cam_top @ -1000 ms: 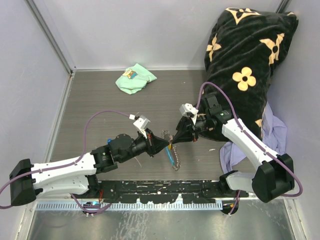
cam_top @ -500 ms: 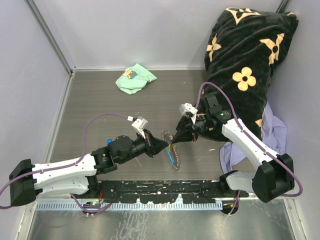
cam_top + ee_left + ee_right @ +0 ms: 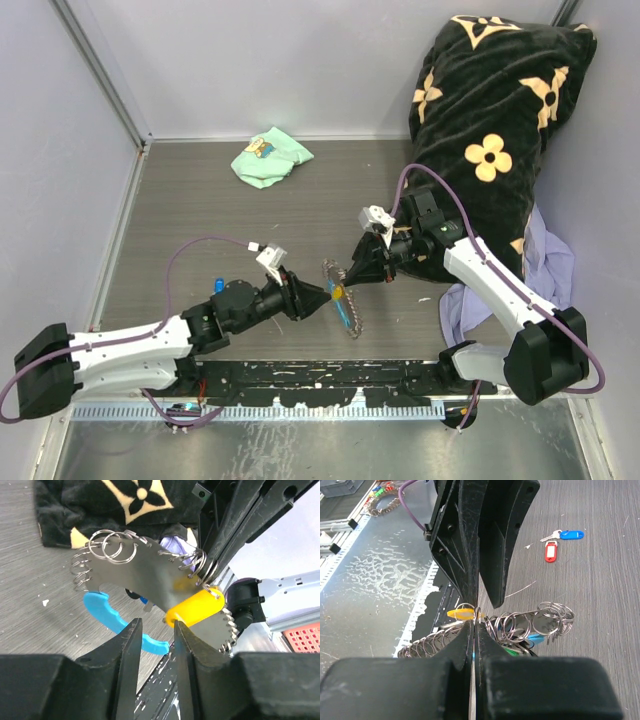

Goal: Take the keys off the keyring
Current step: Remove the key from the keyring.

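**A:** How far along is it?

**B:** Partway, I'd say. The right gripper (image 3: 474, 625) has its jaws pressed together on a split ring of the keyring (image 3: 145, 577) and holds it up off the table (image 3: 600, 580). The keyring is a curved silvery strip hung with many rings. The left gripper (image 3: 156, 625) faces it with its jaws slightly spread and nothing between them.

**A:** And the fob?

**B:** The sky-blue fob (image 3: 107, 612) hangs under the strip, just beyond the left jaws and below their tips.

**A:** Which key is in hand?

**B:** None is gripped. The yellow-tagged key (image 3: 195, 607) hangs from the ring the right jaws pinch. It is just past the tip of 1 left jaw, close enough to look like the next target.

**A:** What's done, then?

**B:** 2 keys lie loose on the table, well apart from both pairs of jaws: a blue-tagged key (image 3: 567, 534) and a red-tagged key (image 3: 550, 551) side by side. The yellow one is left, and probably more, because coloured bits show under the rings but are too hidden to count.
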`<action>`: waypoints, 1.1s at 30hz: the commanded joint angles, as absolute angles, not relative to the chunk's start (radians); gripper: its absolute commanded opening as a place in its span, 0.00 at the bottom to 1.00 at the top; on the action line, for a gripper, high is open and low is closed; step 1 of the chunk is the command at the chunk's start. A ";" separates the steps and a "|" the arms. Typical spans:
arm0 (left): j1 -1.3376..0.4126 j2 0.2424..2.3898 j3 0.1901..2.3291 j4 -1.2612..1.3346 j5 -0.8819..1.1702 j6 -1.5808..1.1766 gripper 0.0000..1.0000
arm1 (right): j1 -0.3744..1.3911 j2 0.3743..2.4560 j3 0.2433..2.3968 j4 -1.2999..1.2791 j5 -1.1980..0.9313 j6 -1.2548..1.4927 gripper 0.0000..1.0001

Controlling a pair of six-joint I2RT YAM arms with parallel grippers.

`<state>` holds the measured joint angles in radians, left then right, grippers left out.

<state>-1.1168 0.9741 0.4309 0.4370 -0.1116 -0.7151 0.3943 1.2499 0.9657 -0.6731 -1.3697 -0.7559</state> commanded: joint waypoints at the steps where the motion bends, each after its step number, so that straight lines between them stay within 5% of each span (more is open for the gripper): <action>1: -1.111 0.862 0.374 0.599 -0.090 -0.574 0.37 | 0.392 1.215 0.974 -0.639 -1.442 -0.744 0.01; 16: -1.086 0.911 0.365 0.877 0.046 -0.398 0.45 | 0.392 1.219 0.958 -0.637 -1.455 -0.755 0.01; 33: -1.050 1.026 0.472 0.788 0.081 -0.443 0.29 | 0.393 1.216 0.957 -0.637 -1.458 -0.758 0.01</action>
<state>-1.0603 1.0164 0.4168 0.7845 0.0490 -0.4393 0.3943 1.2499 0.9485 -0.6655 -1.3952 -0.7563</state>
